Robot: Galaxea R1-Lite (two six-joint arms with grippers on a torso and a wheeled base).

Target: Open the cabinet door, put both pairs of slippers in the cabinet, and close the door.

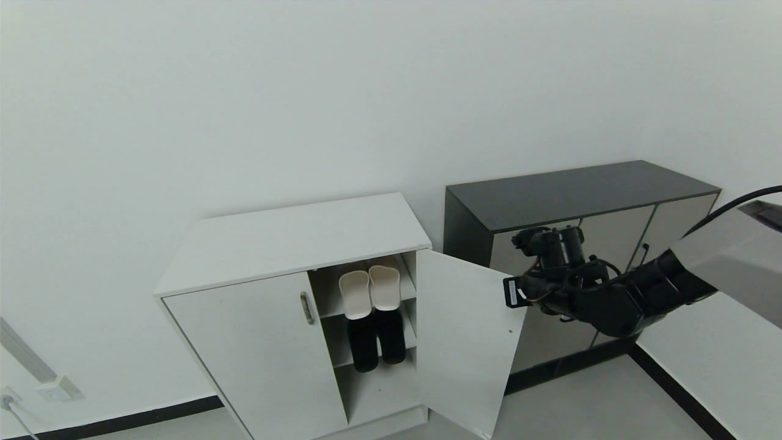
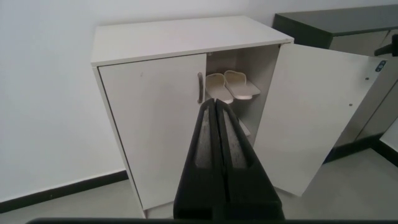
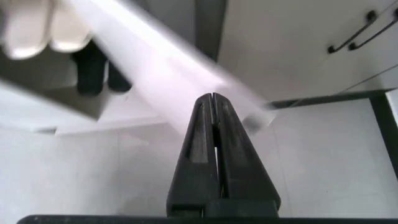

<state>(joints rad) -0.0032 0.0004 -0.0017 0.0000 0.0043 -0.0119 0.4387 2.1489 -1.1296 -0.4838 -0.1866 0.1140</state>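
Observation:
The white cabinet [image 1: 293, 238] has its left door closed and its right door [image 1: 467, 330] swung open. A white pair of slippers [image 1: 369, 292] lies on the upper shelf, and a black pair [image 1: 377, 339] on the shelf below. My right gripper [image 1: 512, 292] is shut and holds nothing, just off the open door's outer edge. In the right wrist view its tip [image 3: 213, 96] points at the door [image 3: 155, 62], with the white slippers [image 3: 28, 28] and black slippers [image 3: 99, 71] beyond. My left gripper [image 2: 215, 102] is shut and holds nothing, facing the cabinet [image 2: 180, 37] from a distance.
A dark grey cabinet [image 1: 580, 192] with bar handles [image 3: 360, 31] stands against the wall just right of the open door. A white wall [image 1: 721, 354] runs along the right side. A wall socket [image 1: 58, 388] sits low at the left. Bare floor lies before the cabinets.

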